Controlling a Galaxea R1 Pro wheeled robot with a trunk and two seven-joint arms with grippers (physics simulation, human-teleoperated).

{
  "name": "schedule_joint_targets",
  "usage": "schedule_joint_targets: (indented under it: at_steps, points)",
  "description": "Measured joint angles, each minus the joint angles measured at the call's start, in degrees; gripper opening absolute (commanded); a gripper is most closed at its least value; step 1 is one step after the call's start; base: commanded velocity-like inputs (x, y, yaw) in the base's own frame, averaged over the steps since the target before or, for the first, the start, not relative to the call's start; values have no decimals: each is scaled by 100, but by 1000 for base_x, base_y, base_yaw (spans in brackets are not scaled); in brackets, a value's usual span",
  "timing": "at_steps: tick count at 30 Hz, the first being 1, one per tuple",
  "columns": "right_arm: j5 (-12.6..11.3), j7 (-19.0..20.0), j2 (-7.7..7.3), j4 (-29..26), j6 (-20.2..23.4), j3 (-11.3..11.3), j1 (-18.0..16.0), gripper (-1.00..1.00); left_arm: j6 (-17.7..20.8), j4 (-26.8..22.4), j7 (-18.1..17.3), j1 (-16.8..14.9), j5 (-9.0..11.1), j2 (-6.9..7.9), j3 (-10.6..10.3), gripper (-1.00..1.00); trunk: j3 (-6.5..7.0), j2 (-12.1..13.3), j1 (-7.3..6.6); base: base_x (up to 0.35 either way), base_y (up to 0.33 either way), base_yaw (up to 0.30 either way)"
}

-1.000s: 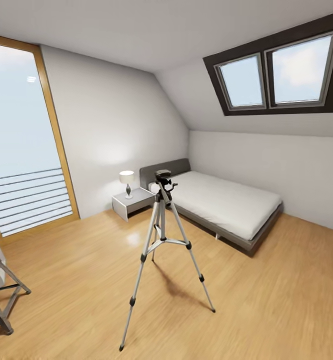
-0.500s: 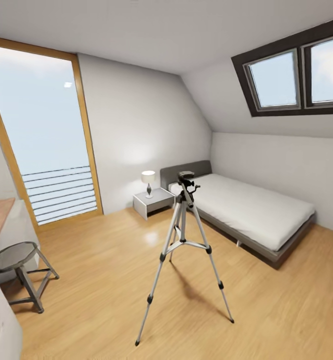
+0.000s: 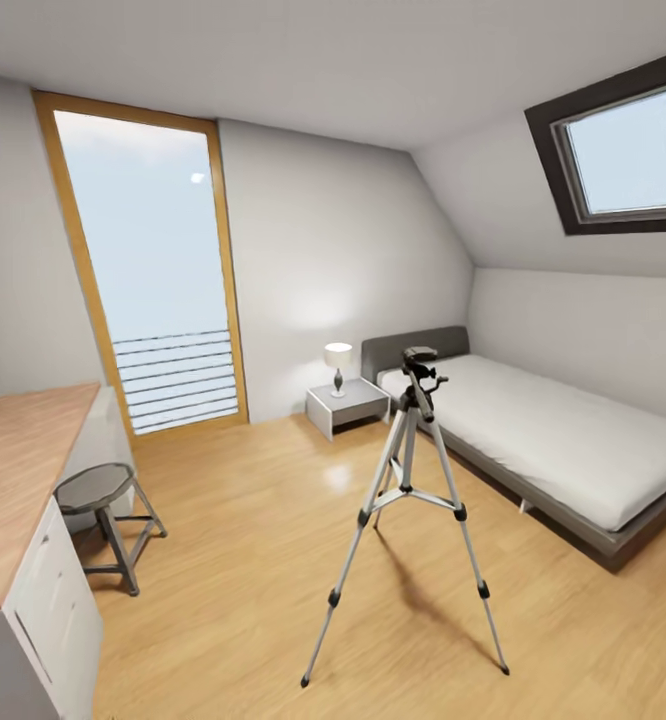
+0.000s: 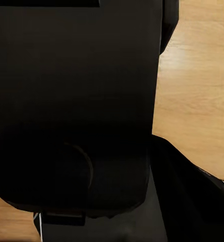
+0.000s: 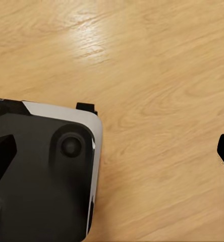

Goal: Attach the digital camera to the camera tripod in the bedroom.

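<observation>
- From my head I look across the bedroom: the camera tripod stands upright on the light wood floor, all three legs spread, its black head at the top with nothing mounted on it.
- Just beyond and to the right of the tripod lies the low grey bed, its headboard against the far wall. Left of the headboard sits a small nightstand with a lit lamp on it.
- On the far wall to the left is a tall wood-framed window with railing bars across its lower part. A dark-framed skylight is set in the sloped ceiling at upper right.
- Near me on the left runs a wooden counter over white cabinets, with a round grey stool beside it.
- My left wrist looks at a broad black body of my own, close up, with wood floor past it; I cannot tell how those fingers stand.
- My right wrist looks down on wood floor and a black-and-white part of my base; I cannot tell that grip's state either.
</observation>
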Motion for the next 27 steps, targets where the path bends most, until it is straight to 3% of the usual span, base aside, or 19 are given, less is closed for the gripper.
schedule_joint_targets:
  at_steps: [27]
  points:
    - [7, 7, 4, 4, 35, 4, 0, 100, 0, 0, -1, 0, -2, 0, 1, -100, 75, 0, 0, 0, 0, 294]
